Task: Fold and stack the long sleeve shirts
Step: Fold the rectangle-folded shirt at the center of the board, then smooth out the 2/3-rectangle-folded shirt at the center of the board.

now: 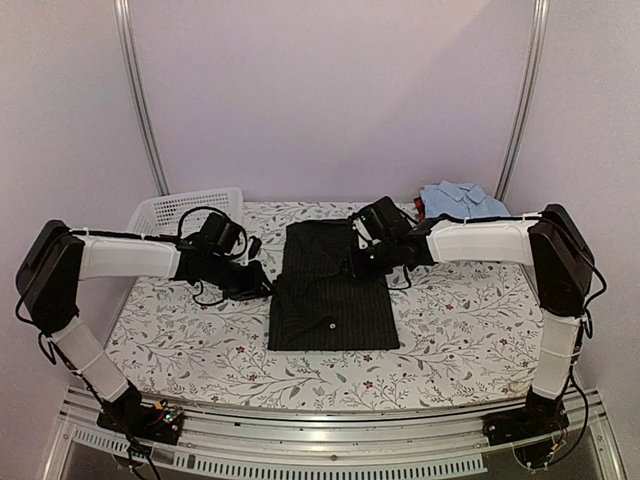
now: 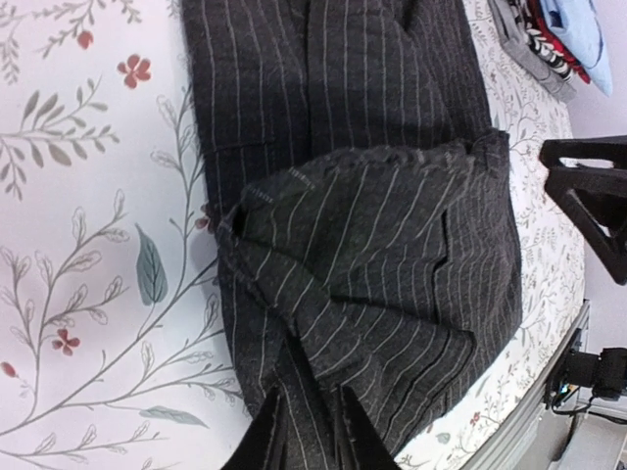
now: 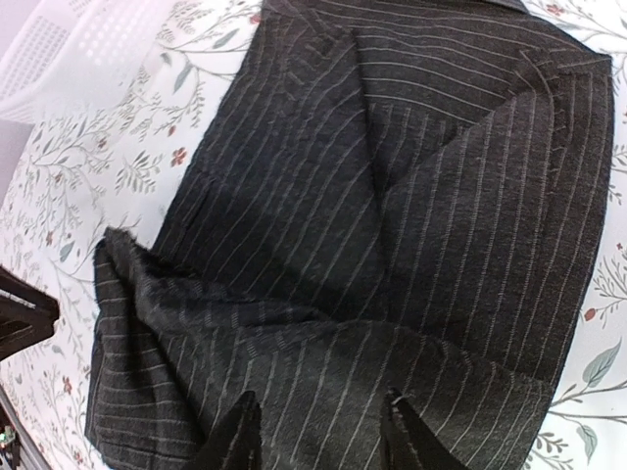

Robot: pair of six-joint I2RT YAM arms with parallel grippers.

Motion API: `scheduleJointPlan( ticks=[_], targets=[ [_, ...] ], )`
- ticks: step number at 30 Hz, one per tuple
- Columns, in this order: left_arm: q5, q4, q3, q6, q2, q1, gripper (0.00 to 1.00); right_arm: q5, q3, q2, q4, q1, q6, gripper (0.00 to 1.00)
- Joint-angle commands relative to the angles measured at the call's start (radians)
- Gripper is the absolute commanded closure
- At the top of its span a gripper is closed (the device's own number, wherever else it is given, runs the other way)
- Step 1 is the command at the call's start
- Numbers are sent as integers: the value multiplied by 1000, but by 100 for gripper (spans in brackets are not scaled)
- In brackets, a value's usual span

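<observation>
The black pinstriped shirt (image 1: 330, 290) lies partly folded in the middle of the table, with a small white button showing. My left gripper (image 1: 262, 285) is at its left edge. In the left wrist view the left gripper (image 2: 312, 436) is partly open over the shirt (image 2: 372, 245). My right gripper (image 1: 365, 262) is over the shirt's upper right part. In the right wrist view the right gripper (image 3: 318, 436) is open, its fingertips (image 3: 235, 431) apart just over the cloth (image 3: 392, 196). The light blue shirt (image 1: 462, 198) lies folded at the back right.
A white mesh basket (image 1: 190, 208) stands at the back left corner and shows in the right wrist view (image 3: 78, 49). The floral tablecloth (image 1: 180, 340) covers the table. A patterned item (image 2: 549, 39) lies under the blue shirt. Metal frame posts stand behind.
</observation>
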Motion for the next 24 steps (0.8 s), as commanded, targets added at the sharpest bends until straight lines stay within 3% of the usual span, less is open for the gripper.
scheduleJointPlan(
  ticks=[1,9,24],
  targets=[
    [-12,2,-61,-24,-28,-31,86,-48,-16,-56,14,61,8,65],
    [-8,27,-78,-44,8,-72,90,-143,134,99,17,104,7,77],
    [10,-10,-98,-23,-43,-119,87,-199,456,431,-80,3,0,74]
  ],
)
